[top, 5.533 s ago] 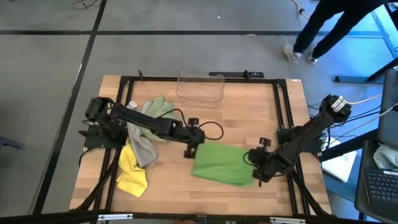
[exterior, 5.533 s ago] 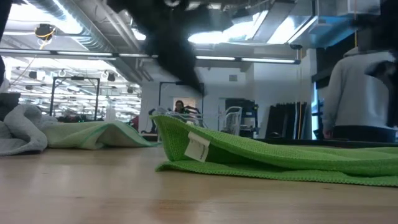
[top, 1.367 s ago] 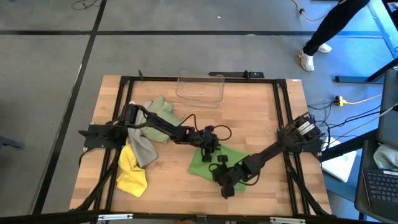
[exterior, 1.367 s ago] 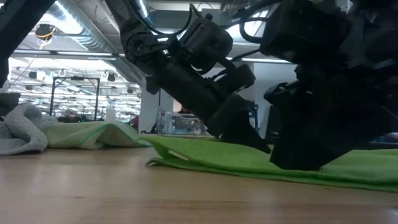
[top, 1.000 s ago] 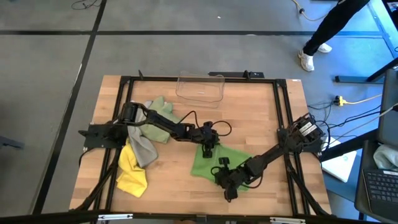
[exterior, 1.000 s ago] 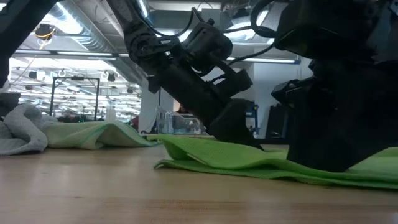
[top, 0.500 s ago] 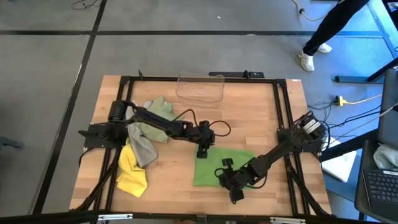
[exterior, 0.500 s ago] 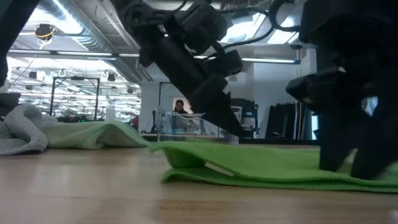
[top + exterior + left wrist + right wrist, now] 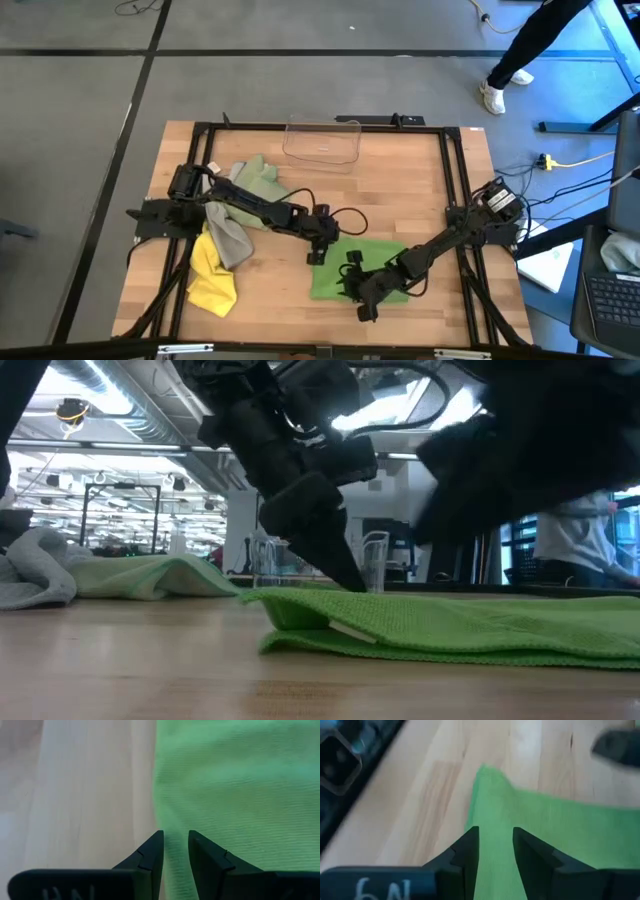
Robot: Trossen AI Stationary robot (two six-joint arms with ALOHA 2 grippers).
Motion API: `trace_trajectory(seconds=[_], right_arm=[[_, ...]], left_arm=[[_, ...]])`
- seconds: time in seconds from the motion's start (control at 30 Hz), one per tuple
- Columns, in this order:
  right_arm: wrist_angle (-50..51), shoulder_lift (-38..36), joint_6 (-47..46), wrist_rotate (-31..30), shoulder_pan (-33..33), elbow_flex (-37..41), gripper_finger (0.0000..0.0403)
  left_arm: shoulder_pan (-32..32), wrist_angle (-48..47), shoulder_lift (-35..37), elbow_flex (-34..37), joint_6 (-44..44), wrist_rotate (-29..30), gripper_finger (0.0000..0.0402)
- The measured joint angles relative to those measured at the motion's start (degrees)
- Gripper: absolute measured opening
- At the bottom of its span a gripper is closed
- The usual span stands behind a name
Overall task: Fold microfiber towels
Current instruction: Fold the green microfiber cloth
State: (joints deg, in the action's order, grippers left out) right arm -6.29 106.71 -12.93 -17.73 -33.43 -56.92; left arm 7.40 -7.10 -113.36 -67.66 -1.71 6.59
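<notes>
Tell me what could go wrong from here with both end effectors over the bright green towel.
1. The left end effector and right end effector are close together over the bright green towel; the arms might collide.
2. Both show a narrow gap with nothing visibly pinched, so a lift may leave the towel behind.
3. In the low view the towel's near edge is doubled under unevenly; folding now could lock in a crooked crease.
</notes>
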Motion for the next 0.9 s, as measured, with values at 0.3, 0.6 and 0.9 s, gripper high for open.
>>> trace_trajectory(seconds=[0.3,0.6,0.9], right_arm=[[-6.5,6.3,-0.3,4.5,1.1,0.0,0.0122],[-6.4,7.4,-1.9,6.4,1.1,0.0,0.0122],[-7.0,8.4,-3.0,8.6,1.1,-0.1,0.0122]], left_arm=[[-0.3,-0.8,-1.6,-0.1,-0.8,0.6,0.0082],[-2.0,-1.2,-1.6,-0.1,-0.2,1.7,0.0082],[-3.0,-3.3,-1.2,-0.1,0.8,1.6,0.0082]])
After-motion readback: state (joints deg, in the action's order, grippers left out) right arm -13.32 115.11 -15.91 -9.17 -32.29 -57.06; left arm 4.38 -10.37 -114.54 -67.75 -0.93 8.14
